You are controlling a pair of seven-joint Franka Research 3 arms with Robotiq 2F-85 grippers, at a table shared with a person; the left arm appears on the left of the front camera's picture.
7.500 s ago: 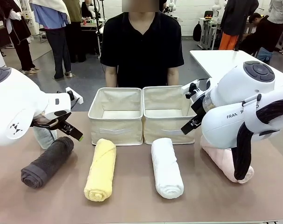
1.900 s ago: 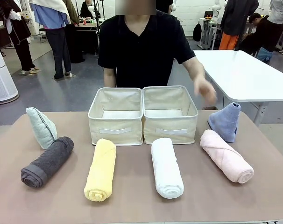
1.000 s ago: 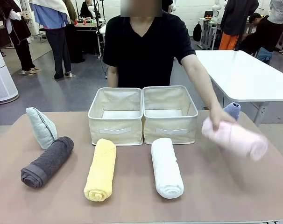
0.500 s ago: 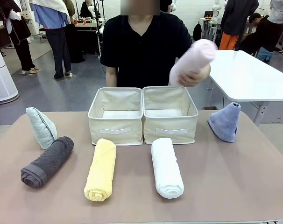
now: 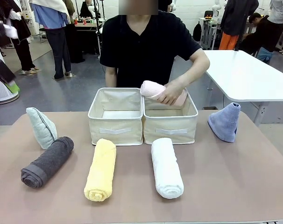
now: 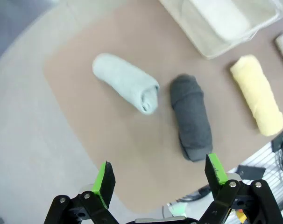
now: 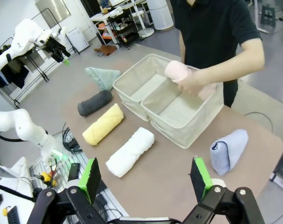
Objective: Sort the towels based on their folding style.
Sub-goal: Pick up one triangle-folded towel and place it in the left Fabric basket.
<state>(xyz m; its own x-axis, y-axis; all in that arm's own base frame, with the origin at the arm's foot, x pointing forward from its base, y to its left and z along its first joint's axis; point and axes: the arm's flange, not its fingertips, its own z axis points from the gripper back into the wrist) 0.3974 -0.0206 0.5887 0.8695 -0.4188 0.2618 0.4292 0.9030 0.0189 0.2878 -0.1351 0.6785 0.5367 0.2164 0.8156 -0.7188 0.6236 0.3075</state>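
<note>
The hand point(image 5: 168, 95) holds the pink roll point(image 5: 151, 87) over the right bin point(image 5: 170, 126), best laid flat along one wall to leave room, while the left gripper point(image 6: 160, 175) and right gripper point(image 7: 144, 179) hang spread, empty.

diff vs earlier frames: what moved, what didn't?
The person's hand picked the pink towel off the table's right side, raised it and is lowering it into the right bin, still gripped. The left gripper and right gripper, both open, withdrew from the table. The other towels and the left bin stayed put.
</note>
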